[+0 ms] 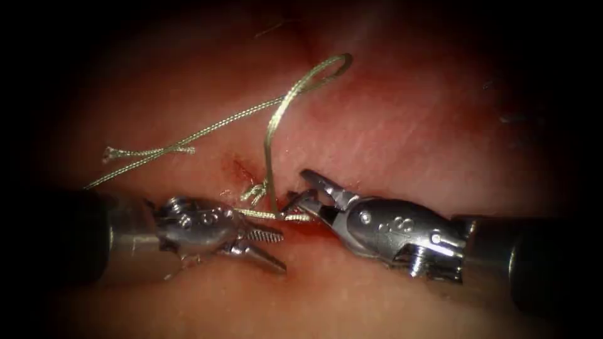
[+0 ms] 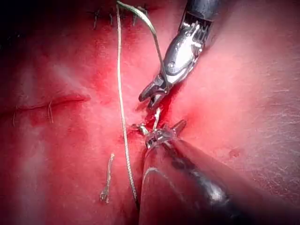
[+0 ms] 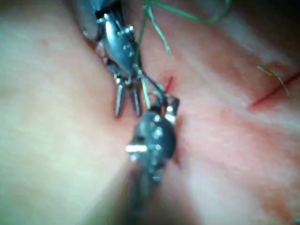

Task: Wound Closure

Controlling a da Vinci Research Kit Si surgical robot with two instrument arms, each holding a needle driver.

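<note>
We see the left hand (image 1: 267, 248) lying low over the tissue (image 1: 402, 125), just left of the cut (image 1: 301, 220), its two jaws spread in a narrow V and gripping nothing; the thread (image 1: 270, 144) passes just beside its upper jaw. The right hand (image 1: 308, 191) comes in from the right and sits at the cut, its jaws parted around a short stretch of thread lying across the wound, though we cannot tell whether they actually pinch it. From the knot-like tangle at the cut the thread rises toward the far side, bends into a loop, and runs back out to the left across the tissue, where a frayed cut end (image 1: 113, 152) lies. Red fluid (image 1: 242, 168) stains the tissue near the cut. We cannot make out the needle.

In the left wrist view the right hand (image 2: 149, 97) hovers with jaws parted just above the left hand (image 2: 164, 132).
</note>
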